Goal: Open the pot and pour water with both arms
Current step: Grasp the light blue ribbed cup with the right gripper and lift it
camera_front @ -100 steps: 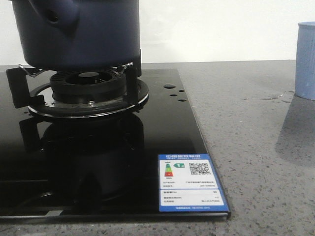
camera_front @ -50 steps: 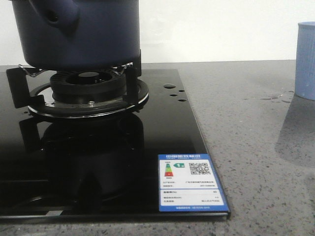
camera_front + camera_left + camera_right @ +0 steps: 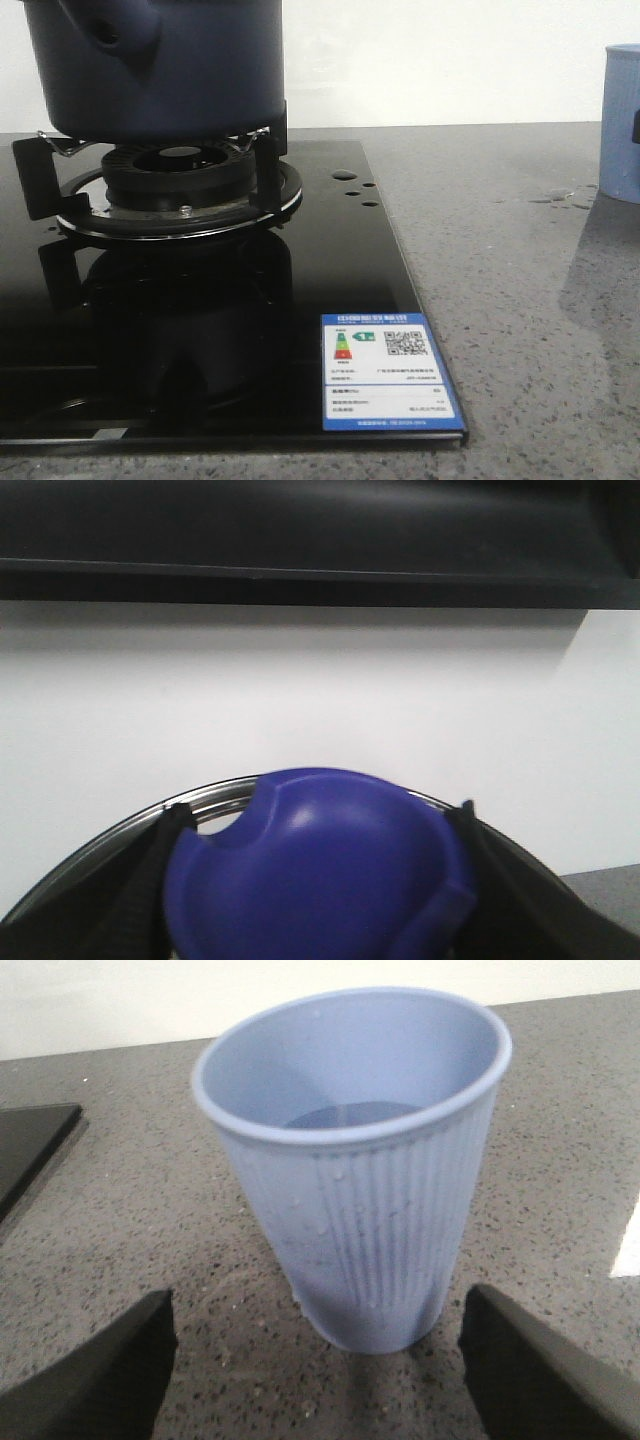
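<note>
The dark navy pot [image 3: 170, 70] stands on the burner grate [image 3: 60, 190] at the back left, its stubby handle [image 3: 115, 35] pointing toward me. Its top is cut off by the front view. In the left wrist view my left gripper [image 3: 315, 825] is shut on the blue lid knob [image 3: 320, 880], with the lid's metal rim [image 3: 215, 800] behind it against a white wall. My right gripper [image 3: 320, 1370] is open, its fingers [image 3: 100, 1370] on either side of the pale blue cup [image 3: 360, 1170], apart from it. The cup holds water. It also shows in the front view [image 3: 620, 120].
The black glass stove top [image 3: 330, 270] carries a burner [image 3: 180, 170] and an energy label [image 3: 385, 370] at its front right corner. Grey speckled counter [image 3: 520, 300] lies to its right, with water drops [image 3: 560, 195] near the cup. A white wall stands behind.
A dark sliver of my right gripper has come into the front view at the right edge beside the cup. The pot and the cup have not moved.
</note>
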Controlling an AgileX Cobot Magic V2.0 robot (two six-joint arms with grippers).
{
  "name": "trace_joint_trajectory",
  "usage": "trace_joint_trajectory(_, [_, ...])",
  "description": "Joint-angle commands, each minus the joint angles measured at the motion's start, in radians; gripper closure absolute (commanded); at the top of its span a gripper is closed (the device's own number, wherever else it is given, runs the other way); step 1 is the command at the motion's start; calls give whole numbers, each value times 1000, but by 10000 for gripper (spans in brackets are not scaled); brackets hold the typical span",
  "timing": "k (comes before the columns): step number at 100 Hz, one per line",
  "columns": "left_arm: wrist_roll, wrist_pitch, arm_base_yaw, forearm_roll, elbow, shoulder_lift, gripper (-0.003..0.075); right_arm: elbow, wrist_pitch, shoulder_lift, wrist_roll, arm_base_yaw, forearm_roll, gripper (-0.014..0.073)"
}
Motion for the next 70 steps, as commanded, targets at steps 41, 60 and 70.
trace_joint_trajectory(41, [0,-108,1,3,-36,-24,344,-31,-385,204,-91,-6,41,60])
trace_joint_trajectory(60, [0,-108,1,3,-36,-24,344,-31,-431,263,-91,-6,41,60])
trace_joint_trajectory(70, [0,-108,1,3,-36,-24,344,-31,-454,280,-91,-6,41,60])
